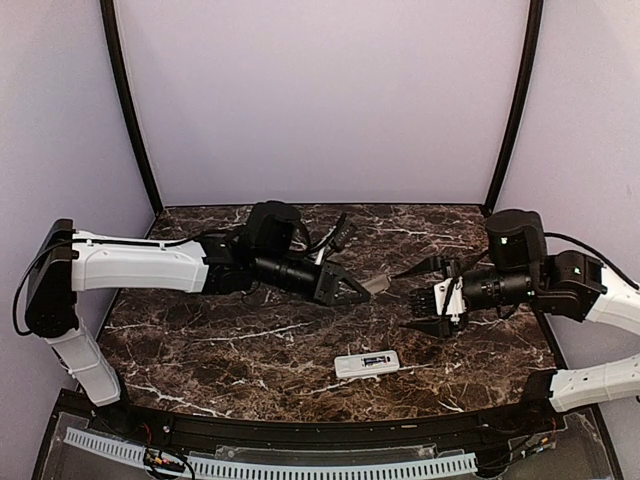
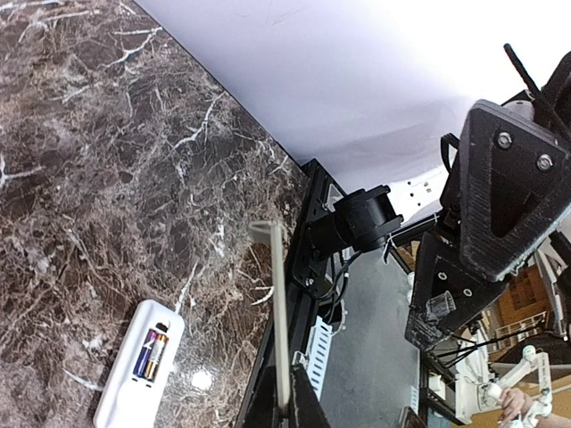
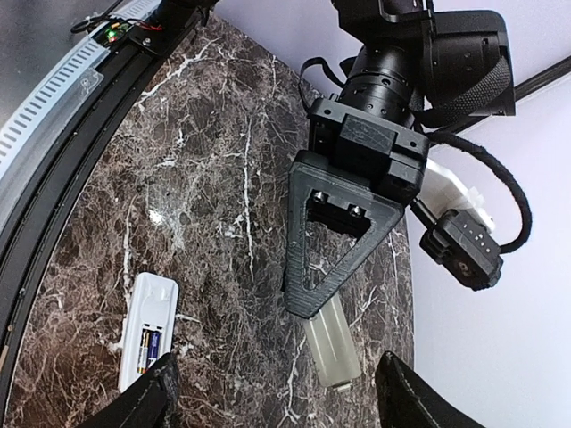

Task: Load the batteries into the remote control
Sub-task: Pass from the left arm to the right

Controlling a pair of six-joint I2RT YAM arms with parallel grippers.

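While the left gripper clamps the cover, the right gripper stands wide.

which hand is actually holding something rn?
The left hand: it is shut on the thin pale cover piece. The right hand is open and empty.

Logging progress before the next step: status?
Left gripper shut on cover. Right gripper open, empty. Batteries sit in remote, bay uncovered. Nothing blocks it.
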